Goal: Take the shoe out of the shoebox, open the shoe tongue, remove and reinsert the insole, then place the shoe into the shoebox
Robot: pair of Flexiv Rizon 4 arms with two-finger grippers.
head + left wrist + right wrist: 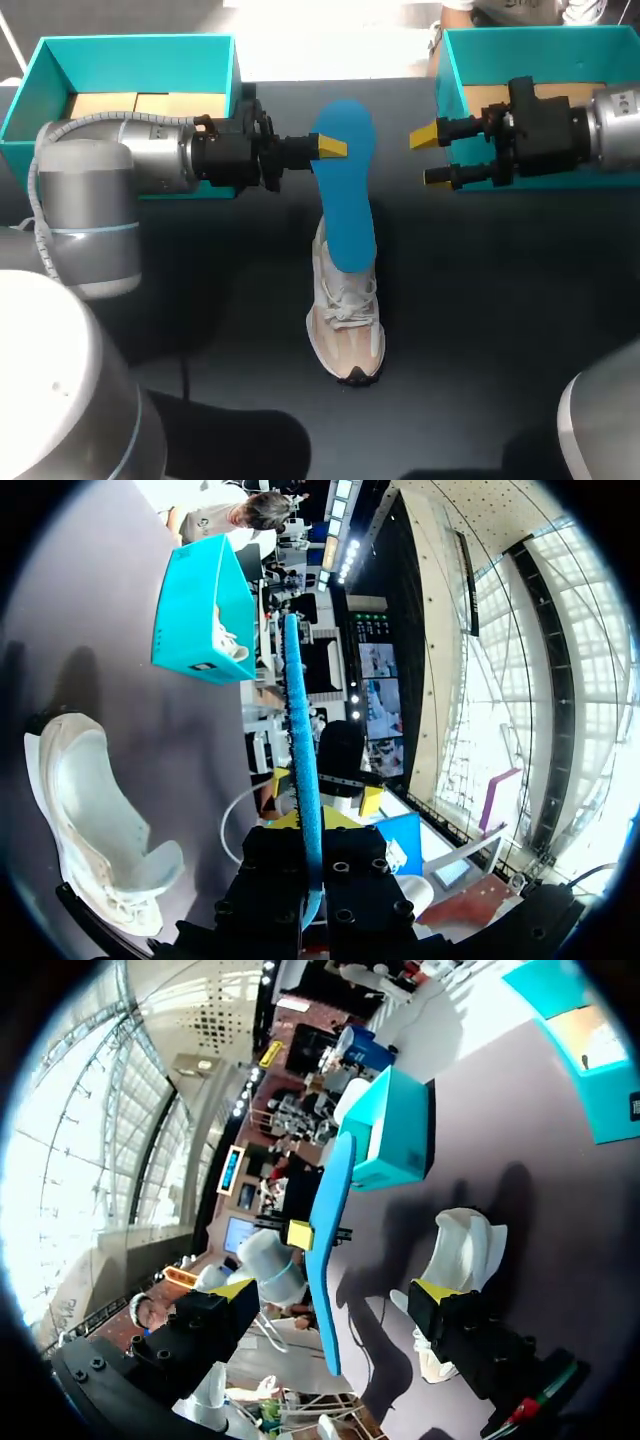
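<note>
A blue insole (347, 190) hangs over the table's middle, and my left gripper (333, 148) is shut on its edge near the wider end. In the left wrist view the insole (300, 740) shows edge-on, running out from between the fingers of my left gripper (310, 825). Below it a pale beige shoe (345, 320) lies on the dark table, its opening under the insole's lower end. My right gripper (430, 157) is open, level with the insole and a short way to its right. From the right wrist, the insole (325, 1250) is ahead of the spread fingers and the shoe (465, 1250) lies to the right of it.
A teal shoebox (130, 55) with a cardboard insert stands at the back left, behind my left arm. A second teal shoebox (540, 45) stands at the back right, partly hidden by my right arm. The front half of the table is bare around the shoe.
</note>
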